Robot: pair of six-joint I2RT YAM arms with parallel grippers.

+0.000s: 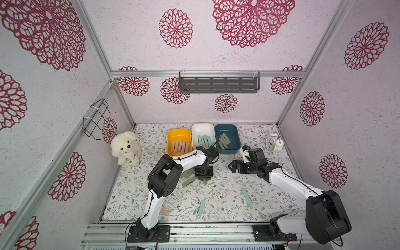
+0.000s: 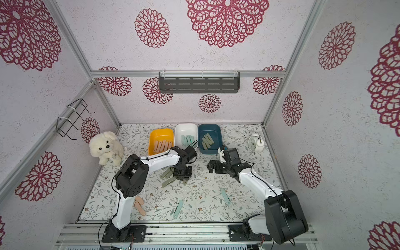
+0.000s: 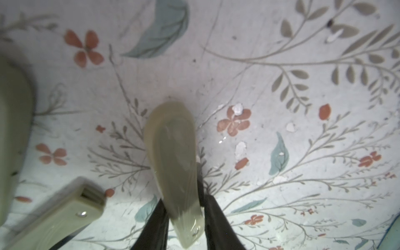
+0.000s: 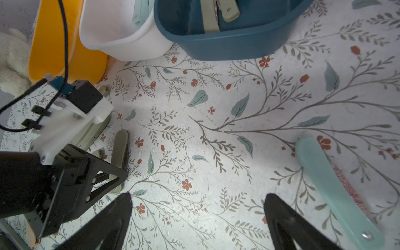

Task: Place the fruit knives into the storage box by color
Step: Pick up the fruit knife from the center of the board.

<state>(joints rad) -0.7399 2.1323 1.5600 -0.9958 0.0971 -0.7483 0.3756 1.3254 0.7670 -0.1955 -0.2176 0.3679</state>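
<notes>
While my left gripper pinches narrow on a sage-green fruit knife midway across the table, its long axis running out between my fingers, the blue box of matching knives lies far and right of it; my right gripper hangs wide open near that box.

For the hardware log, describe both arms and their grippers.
The left arm and right arm have white link shells, bulky black joint housings and thin black cables. The left gripper and right gripper are black, with tapering fingers.
</notes>
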